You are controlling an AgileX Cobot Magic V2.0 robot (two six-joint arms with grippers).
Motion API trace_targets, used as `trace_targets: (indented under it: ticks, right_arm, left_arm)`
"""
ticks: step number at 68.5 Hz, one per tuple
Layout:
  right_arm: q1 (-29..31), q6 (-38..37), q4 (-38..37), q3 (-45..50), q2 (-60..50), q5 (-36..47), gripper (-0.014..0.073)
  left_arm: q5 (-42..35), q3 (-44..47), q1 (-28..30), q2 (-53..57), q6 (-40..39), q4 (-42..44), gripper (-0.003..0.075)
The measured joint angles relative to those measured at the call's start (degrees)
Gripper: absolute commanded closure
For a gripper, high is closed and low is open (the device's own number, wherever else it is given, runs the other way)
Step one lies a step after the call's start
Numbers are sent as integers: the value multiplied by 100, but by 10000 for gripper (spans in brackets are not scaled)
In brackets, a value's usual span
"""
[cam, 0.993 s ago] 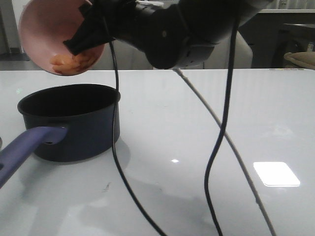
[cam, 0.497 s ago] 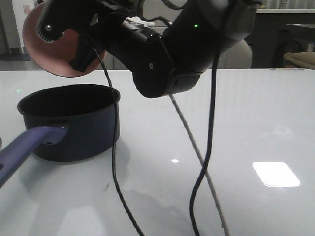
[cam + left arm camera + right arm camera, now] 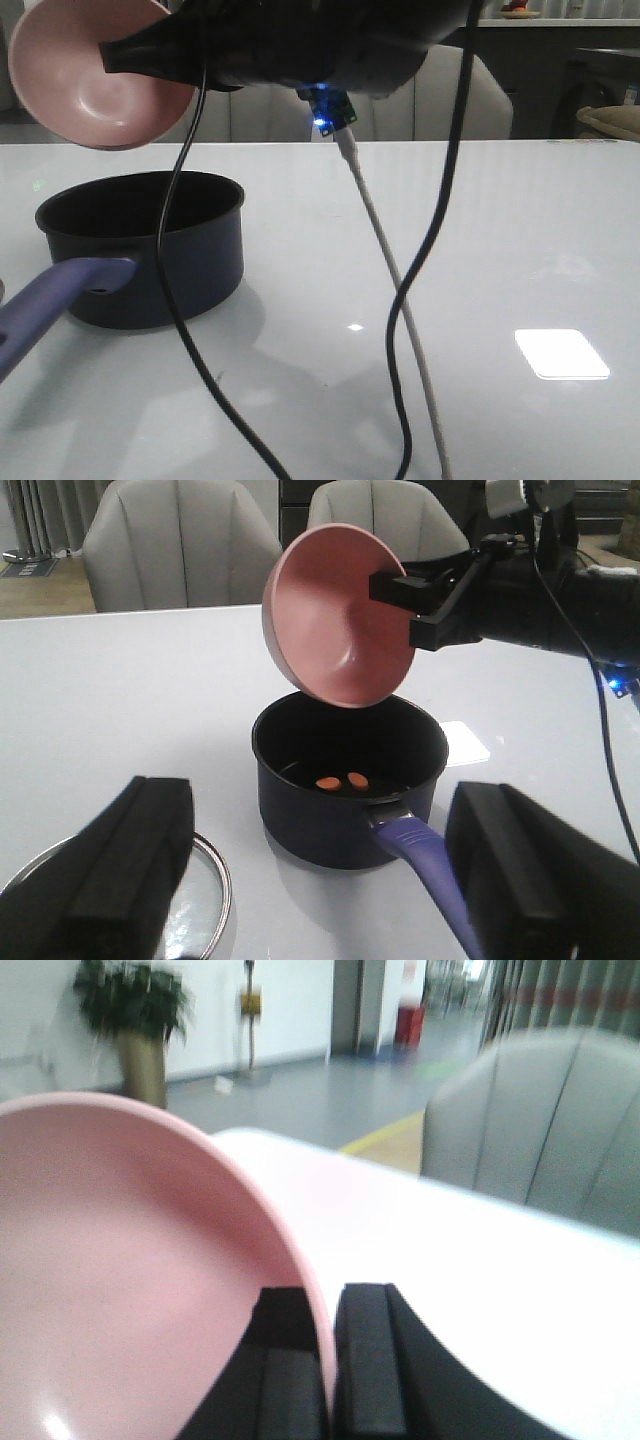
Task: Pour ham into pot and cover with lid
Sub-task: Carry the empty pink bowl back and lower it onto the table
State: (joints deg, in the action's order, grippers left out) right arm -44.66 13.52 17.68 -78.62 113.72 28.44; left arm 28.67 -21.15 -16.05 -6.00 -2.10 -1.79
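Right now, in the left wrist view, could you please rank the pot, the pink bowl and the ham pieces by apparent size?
1. pot, widest
2. pink bowl, slightly narrower, though tilted and raised, so close
3. ham, tiny

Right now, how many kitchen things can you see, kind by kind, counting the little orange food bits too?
Ham pieces: 2, in the pot
Pot: 1
Pink bowl: 1, held by the right gripper
Lid: 1, on the table
Total: 5

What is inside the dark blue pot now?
Two small orange ham pieces lie on the bottom of the pot, seen from the left wrist view. The near wall hides part of the floor, so more pieces could sit there.
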Motion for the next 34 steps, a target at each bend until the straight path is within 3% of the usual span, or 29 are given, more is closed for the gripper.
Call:
trace_targets:
  ticks: [18, 34]
  right_arm:
    - [268, 5, 34, 0, -982, -2541, 460]
    - [1304, -11, 22, 50, -1728, -4806, 460]
  left_arm:
    - [0, 0, 0, 0, 0, 0, 168]
    - [0, 0, 0, 0, 0, 0, 168]
